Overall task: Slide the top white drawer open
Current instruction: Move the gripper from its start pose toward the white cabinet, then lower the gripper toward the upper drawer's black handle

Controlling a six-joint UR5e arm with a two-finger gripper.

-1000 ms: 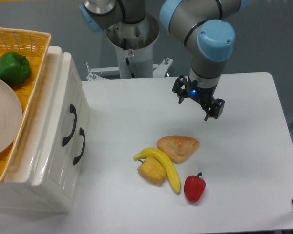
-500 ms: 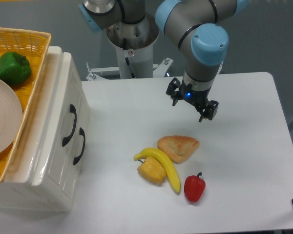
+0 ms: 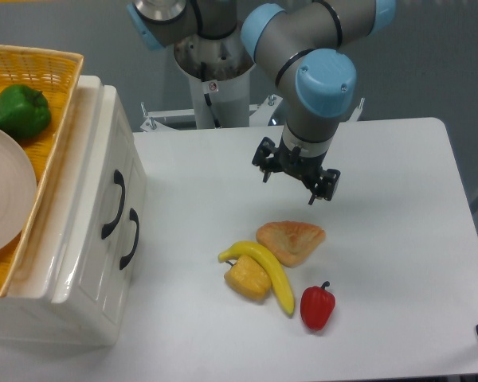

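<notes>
pincer apart above the counter, drawer shut

one fixed view. the pincer hangs over the white counter, fingers spread and holding nothing, just above the bread piece. near that lie a banana, a yellow pepper and a red pepper. well off to the left, the top white drawer sits closed in the cabinet, its black handle untouched. a yellow basket on top holds a green pepper.
</notes>
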